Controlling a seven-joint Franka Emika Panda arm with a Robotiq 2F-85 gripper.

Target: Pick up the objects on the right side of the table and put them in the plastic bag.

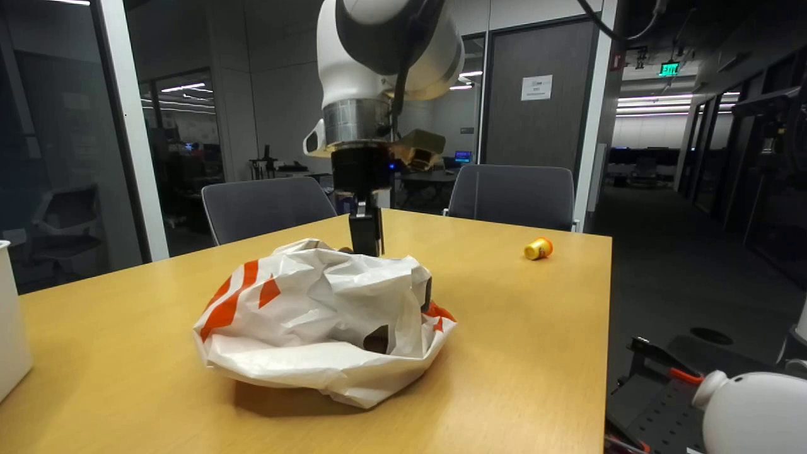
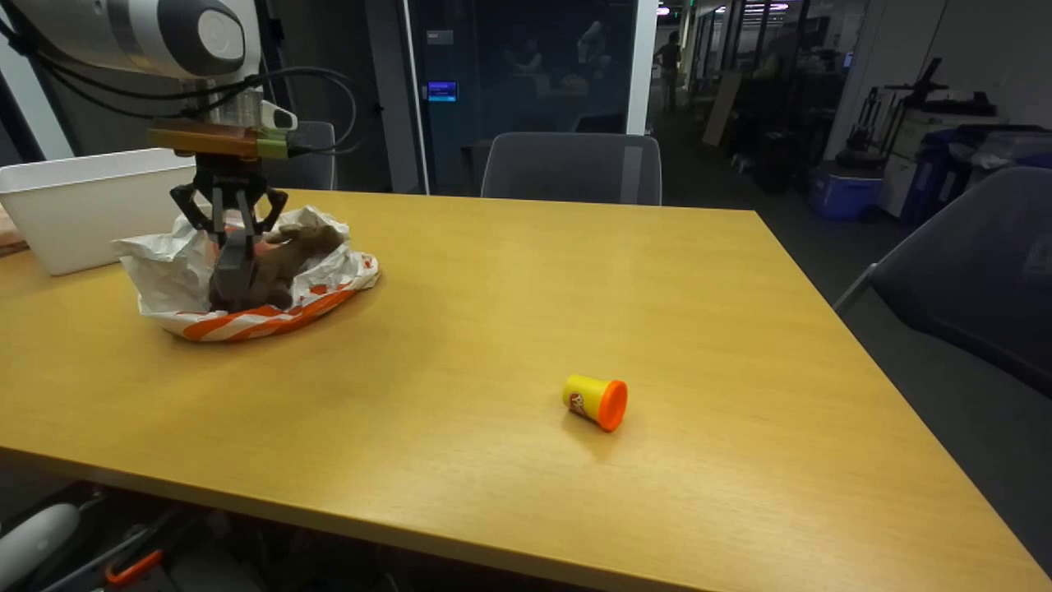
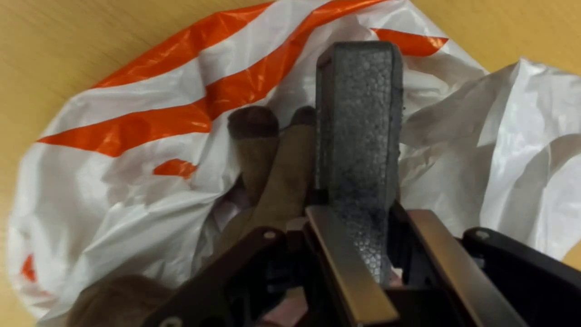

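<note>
Claw only narrowly parted, clasping a dark grey block.

Bag, tub, block: one each

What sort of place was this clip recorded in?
Most likely an office or similar workplace: grey chairs stand at a table, a paper notice hangs on a dark door, and a green exit sign glows farther back.
</note>
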